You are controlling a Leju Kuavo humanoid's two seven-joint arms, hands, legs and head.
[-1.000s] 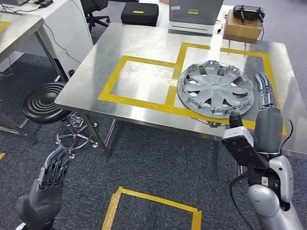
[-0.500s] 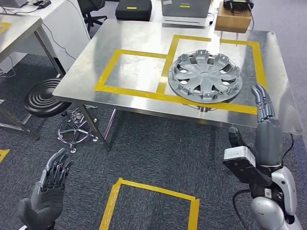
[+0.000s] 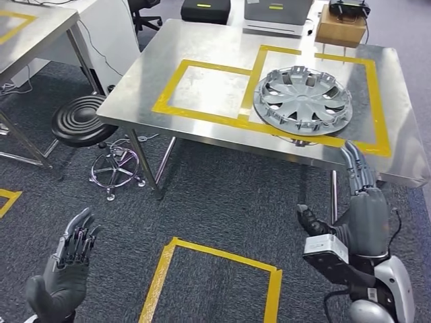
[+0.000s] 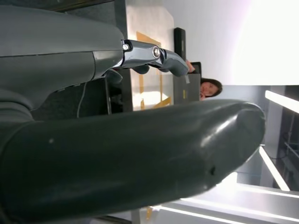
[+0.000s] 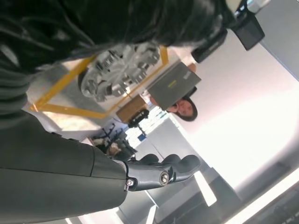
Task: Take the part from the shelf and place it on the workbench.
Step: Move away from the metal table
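hubcap (image 3: 303,98): silver-grey | workbench (image 3: 213,47): steel, yellow tape squares | stool (image 3: 79,120): black, ringed

Dark grey hands: left hand (image 3: 63,272), right hand (image 3: 363,208); silver right forearm, black cable, chrome-jointed fingers (image 4: 155,53).

Hubcap (image 5: 118,70) inside yellow tape square (image 5: 67,81)

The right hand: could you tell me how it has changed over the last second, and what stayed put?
The right hand has drawn back from beside the wheel cover, off the workbench edge and down over the carpet, holding nothing. The camera view shifted too. The wheel cover stays inside the yellow tape outline; the left hand stays low, fingers apart.
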